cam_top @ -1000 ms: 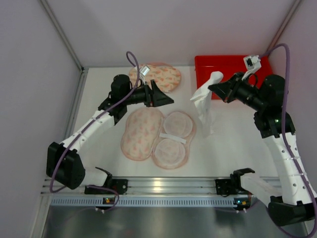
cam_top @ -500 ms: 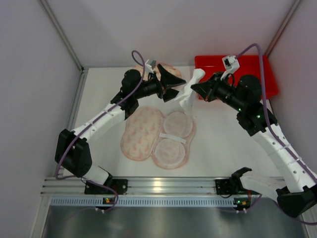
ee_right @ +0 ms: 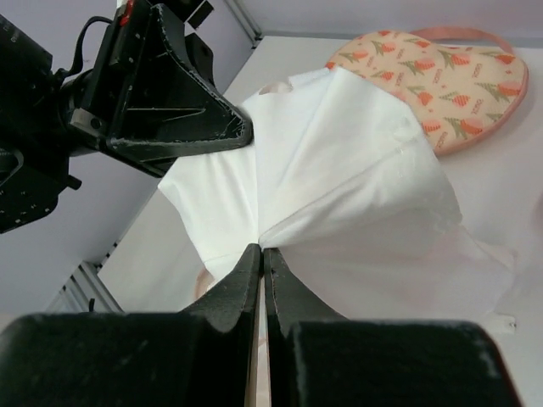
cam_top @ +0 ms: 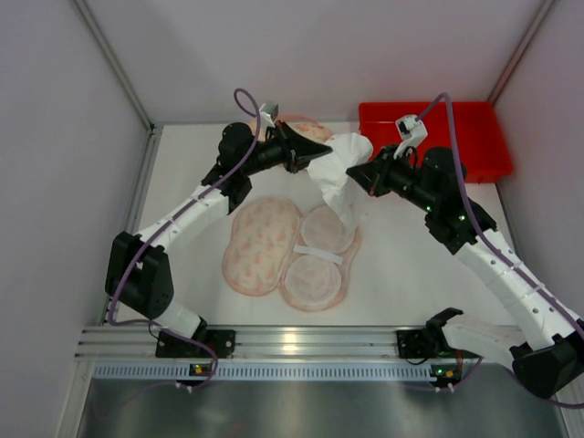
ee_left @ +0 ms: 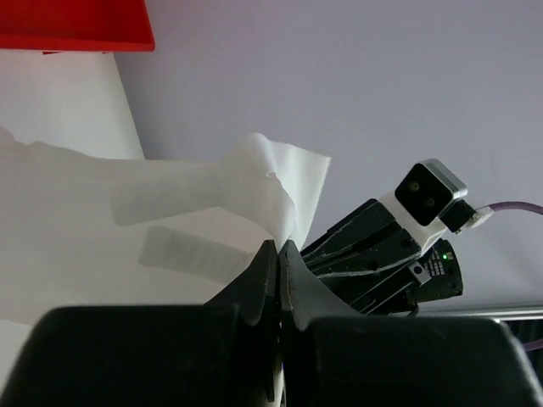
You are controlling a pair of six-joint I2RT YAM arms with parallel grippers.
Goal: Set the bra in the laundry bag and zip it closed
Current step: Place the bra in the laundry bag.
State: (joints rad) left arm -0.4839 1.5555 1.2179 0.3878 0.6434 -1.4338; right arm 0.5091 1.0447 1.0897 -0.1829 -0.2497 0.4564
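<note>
Top view: left gripper point(cam_top: 308, 157) and right gripper point(cam_top: 350, 177) are both pinched tight on a white mesh laundry bag point(cam_top: 336, 173), held up over the white table point(cam_top: 411, 265). The bag's lower end hangs in front of the peach print padded bra point(cam_top: 265, 245), which lies flat mid-table w/ its upper right part hidden. A similar peach print piece point(cam_top: 306, 130) at the back is mostly hidden by the left arm. Red plastic bin point(cam_top: 465, 137) at back right.

Left wrist view: jaws closed on the bag's edge; bra not visible.

Right wrist view: jaws closed on a bag fold; the peach piece is partly hidden by the bag.
</note>
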